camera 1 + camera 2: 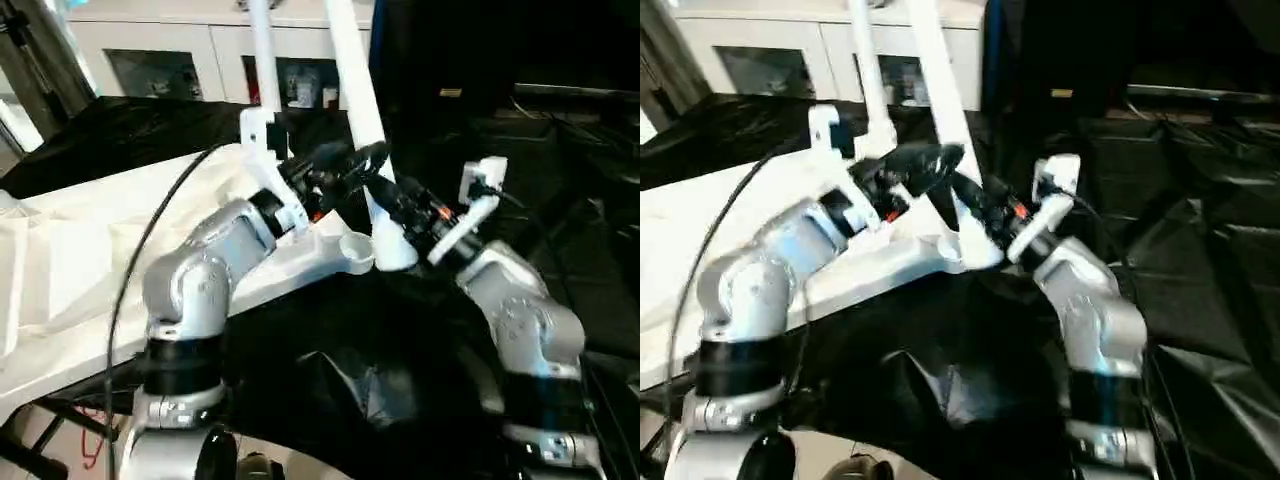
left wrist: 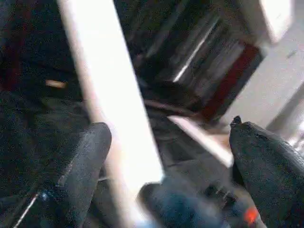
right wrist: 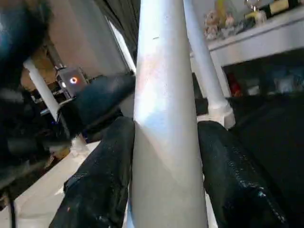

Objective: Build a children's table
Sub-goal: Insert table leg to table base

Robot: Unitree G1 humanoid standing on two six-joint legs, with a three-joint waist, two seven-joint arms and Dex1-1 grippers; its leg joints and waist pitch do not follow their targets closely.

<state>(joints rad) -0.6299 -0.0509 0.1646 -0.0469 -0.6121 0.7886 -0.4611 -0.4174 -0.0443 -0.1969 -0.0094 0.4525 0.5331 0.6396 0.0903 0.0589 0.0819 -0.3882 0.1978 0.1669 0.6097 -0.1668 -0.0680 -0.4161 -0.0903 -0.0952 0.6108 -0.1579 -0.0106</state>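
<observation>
The children's table top [image 1: 110,250] lies upside down on the left, white, ribbed side up. One white leg [image 1: 264,60] stands upright in a far corner socket. My right gripper [image 3: 166,142] is shut on a second leg [image 1: 350,90] near its wide lower end, one black finger [image 3: 102,175] on each side. This leg tilts slightly, and its base sits just right of an empty round corner socket [image 1: 356,246]. My left gripper [image 1: 350,165] is open around the same leg [image 2: 114,95] higher up. The leg lies close to one finger [image 2: 90,152] and well apart from the other.
A white cabinet with glass doors [image 1: 160,60] stands behind the table top. Crumpled black sheeting [image 1: 350,380] covers the surface in front and to the right. A black cable [image 1: 150,240] arcs from my left arm across the table top.
</observation>
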